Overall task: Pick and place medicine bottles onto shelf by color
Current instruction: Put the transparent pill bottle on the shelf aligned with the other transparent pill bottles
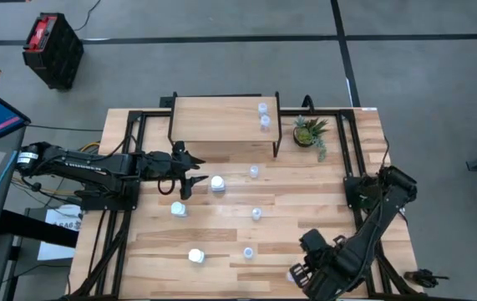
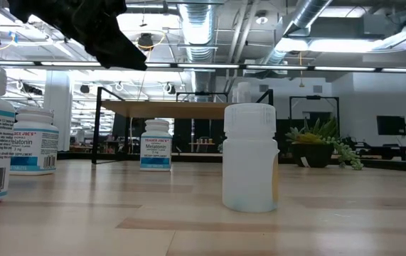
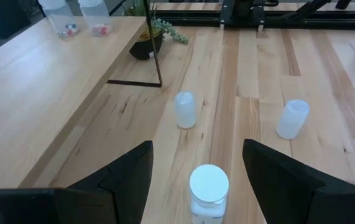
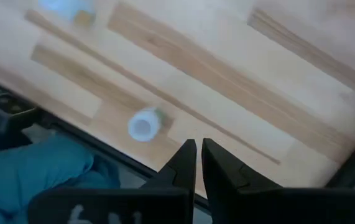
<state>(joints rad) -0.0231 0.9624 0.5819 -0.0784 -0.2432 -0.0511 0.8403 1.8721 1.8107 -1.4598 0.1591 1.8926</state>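
My left gripper (image 1: 195, 173) is open and hovers above the table, just left of a white bottle (image 1: 218, 183). In the left wrist view this bottle's white cap (image 3: 209, 183) stands ahead of and between the spread fingers (image 3: 196, 144), untouched. Two more white bottles (image 1: 178, 209) (image 1: 196, 256) stand nearer the front. Translucent bottles (image 1: 254, 171) (image 1: 256, 214) (image 1: 248, 252) stand on the table. Two others (image 1: 262, 108) (image 1: 264, 122) stand on the shelf's (image 1: 217, 119) right end. My right gripper (image 4: 198, 152) is shut and empty near the front edge, beside one small bottle (image 4: 143, 124).
A small potted plant (image 1: 311, 132) stands right of the shelf. Black frame rails (image 1: 348, 150) run along the table's sides. Something blue (image 4: 40, 171) shows beyond the table's edge in the right wrist view. In the low view a translucent bottle (image 2: 250, 158) stands close in front.
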